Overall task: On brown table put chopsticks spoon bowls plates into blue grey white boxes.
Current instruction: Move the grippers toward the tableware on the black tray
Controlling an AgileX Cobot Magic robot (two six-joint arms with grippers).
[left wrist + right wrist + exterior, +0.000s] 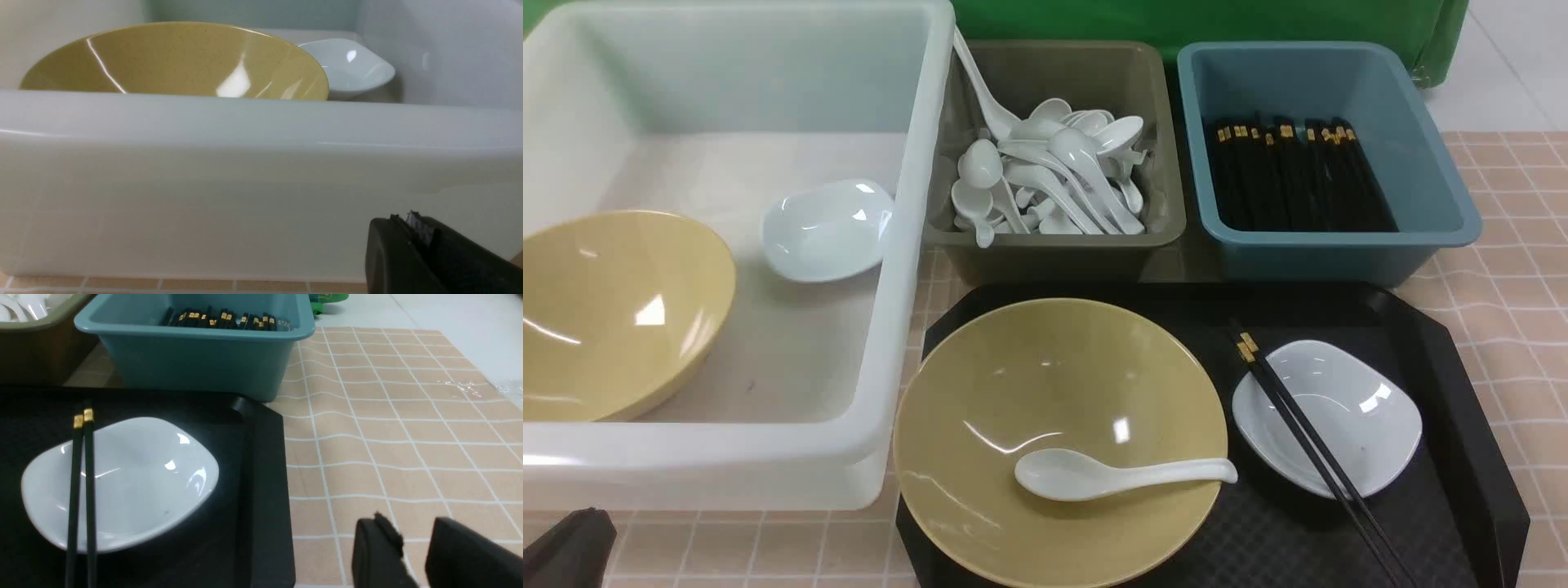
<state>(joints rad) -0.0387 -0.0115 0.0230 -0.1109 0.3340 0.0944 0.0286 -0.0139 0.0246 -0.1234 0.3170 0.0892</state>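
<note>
On the black tray (1445, 359) a yellow bowl (1013, 392) holds a white spoon (1111, 474). Beside it a white plate (1347, 408) has a pair of black chopsticks (1311, 445) lying across it; the plate (135, 473) and chopsticks (81, 486) also show in the right wrist view. The white box (915, 245) holds another yellow bowl (605, 310) and a white plate (825, 229). My left gripper (404, 218) is shut and empty, low in front of the white box's near wall (204, 183). My right gripper (410, 522) is open and empty over the tablecloth, right of the tray.
The grey box (1160, 204) holds several white spoons (1054, 175). The blue box (1445, 188) holds several black chopsticks (1298, 171). The checked brown tablecloth (388, 428) runs right of the tray. A green backdrop (1176, 16) stands behind the boxes.
</note>
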